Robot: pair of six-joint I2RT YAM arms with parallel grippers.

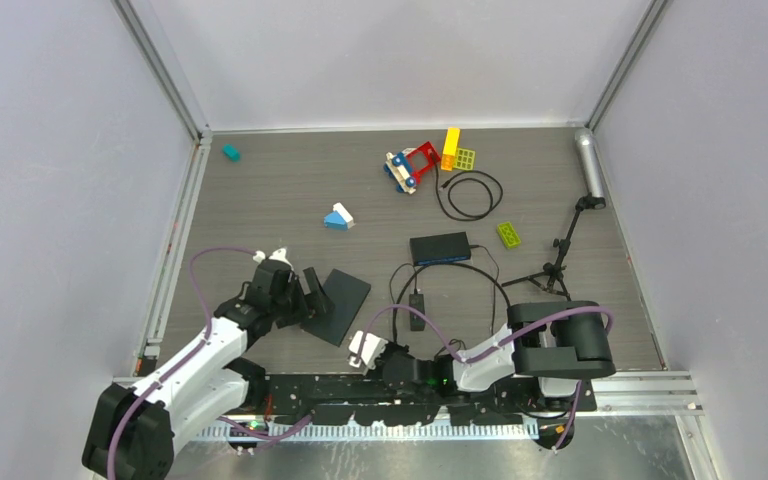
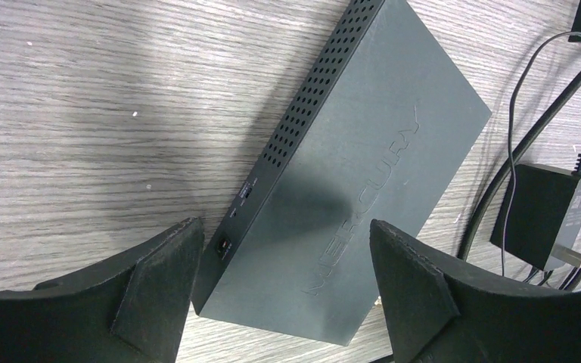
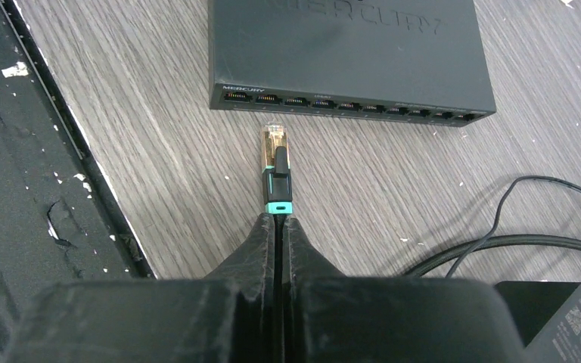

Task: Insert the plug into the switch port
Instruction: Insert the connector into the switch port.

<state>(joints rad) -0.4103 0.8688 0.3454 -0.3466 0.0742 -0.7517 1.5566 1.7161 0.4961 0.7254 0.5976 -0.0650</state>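
The dark grey switch (image 1: 342, 300) lies flat at the near left of the table. In the left wrist view the switch (image 2: 363, 174) sits between the spread fingers of my left gripper (image 2: 284, 291), which is open around its near end. My right gripper (image 3: 278, 227) is shut on the cable just behind the plug (image 3: 276, 162), which has a clear gold-contact tip, a black body and a teal band. The plug points at the switch's port row (image 3: 348, 102), a short gap from it, near the left ports. My right gripper also shows in the top view (image 1: 362, 345).
A black power adapter (image 1: 417, 305) and looping black cables (image 1: 460, 290) lie right of the switch. A second dark box (image 1: 440, 247), toy bricks (image 1: 425, 160), a small tripod (image 1: 560, 265) and a silver cylinder (image 1: 588, 160) stand farther back. The black front rail (image 3: 15, 189) runs along the near edge of the table.
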